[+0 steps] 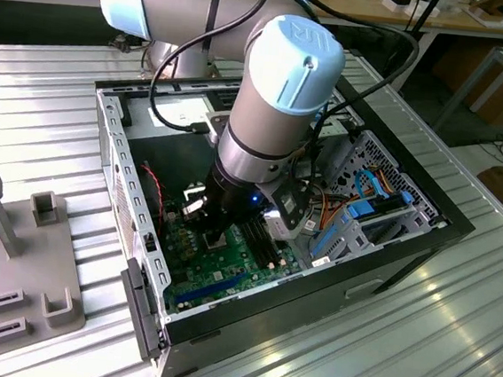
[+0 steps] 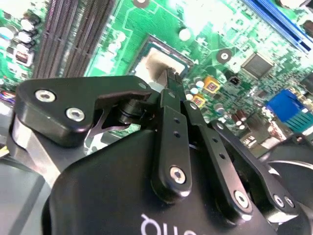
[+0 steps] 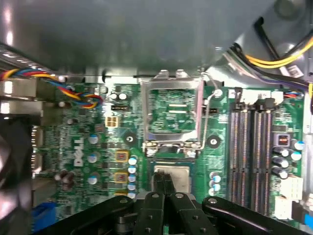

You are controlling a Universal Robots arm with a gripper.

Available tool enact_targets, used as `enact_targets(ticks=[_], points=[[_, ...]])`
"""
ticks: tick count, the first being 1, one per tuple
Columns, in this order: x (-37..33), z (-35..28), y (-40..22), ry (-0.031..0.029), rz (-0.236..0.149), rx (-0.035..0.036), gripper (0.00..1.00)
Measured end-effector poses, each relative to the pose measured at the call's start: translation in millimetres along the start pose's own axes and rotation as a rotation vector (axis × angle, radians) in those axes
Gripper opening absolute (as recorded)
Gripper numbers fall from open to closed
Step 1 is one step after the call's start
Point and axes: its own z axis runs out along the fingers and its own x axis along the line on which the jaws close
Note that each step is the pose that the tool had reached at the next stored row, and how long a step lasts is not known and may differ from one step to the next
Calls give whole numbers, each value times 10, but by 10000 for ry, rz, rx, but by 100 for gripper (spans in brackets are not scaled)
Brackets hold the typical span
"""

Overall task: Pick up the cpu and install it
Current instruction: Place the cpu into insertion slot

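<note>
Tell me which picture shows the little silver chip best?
The first wrist view: the cpu lies flat, facing the camera, by the gripper. The second wrist view shows it slanted. In the exterior view it is small and the gripper partly covers it.

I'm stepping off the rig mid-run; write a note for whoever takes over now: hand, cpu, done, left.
Hand: shut, fingertips together, down at the socket inside the computer case.
cpu: lying flat in the socket, right at the fingertips; whether they touch it is unclear.
Done: cpu is at the socket.
Left: the socket cover stands flipped open; full seating unconfirmed.
</note>
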Motion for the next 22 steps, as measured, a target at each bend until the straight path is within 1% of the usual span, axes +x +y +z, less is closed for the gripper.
enact_targets(ticks=[4,10,11,12,13,14,17,18,20,22], points=[[-27,19,-2,1,0,2,11],[-33,36,-3,1,0,2,11],[-33,27,-2,1,0,3,11],[-31,-10,0,5,0,2,11],[-28,-88,3,27,1,1,11],[-32,-101,3,41,0,5,11],[-67,-103,2,57,6,44,11],[-89,-102,1,57,7,51,11],[-110,-102,0,58,6,54,11],[-114,-101,0,58,8,54,11]])
